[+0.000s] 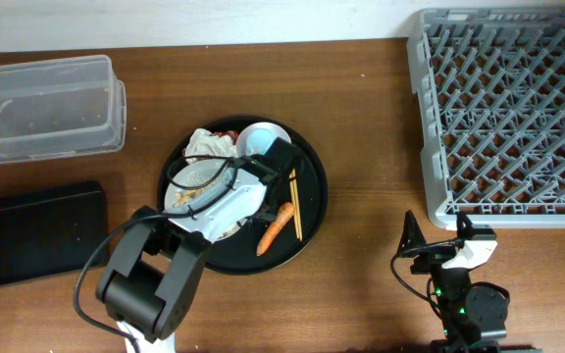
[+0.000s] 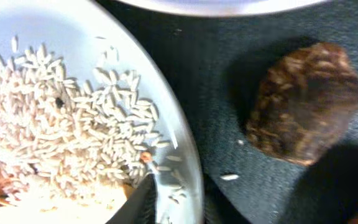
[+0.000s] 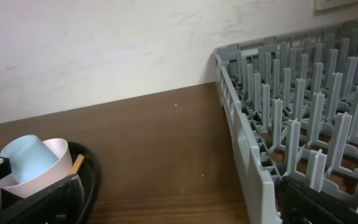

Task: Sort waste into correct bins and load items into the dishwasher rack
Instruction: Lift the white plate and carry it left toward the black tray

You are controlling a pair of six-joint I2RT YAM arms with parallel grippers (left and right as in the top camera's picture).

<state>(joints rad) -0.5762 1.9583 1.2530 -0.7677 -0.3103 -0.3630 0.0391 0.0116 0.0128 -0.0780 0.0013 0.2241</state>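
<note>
Dishwasher rack (image 1: 420,108) sits empty at the right of the table (image 1: 361,118), the right gripper (image 1: 437,235) spread wide near its corner. White plate (image 1: 179,191), stiff, slick and probably breakable, lies on the round black tray (image 1: 314,186); its rim offers the hold. Left gripper (image 1: 280,160) is closing on it, nearly shut. Rice (image 2: 61,124) is loose, unpinchable.

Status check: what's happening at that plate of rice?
Left end effector over plate rim, closing on it. Right end effector open beside rack. Rice on plate. Dark scrap beside it.
</note>
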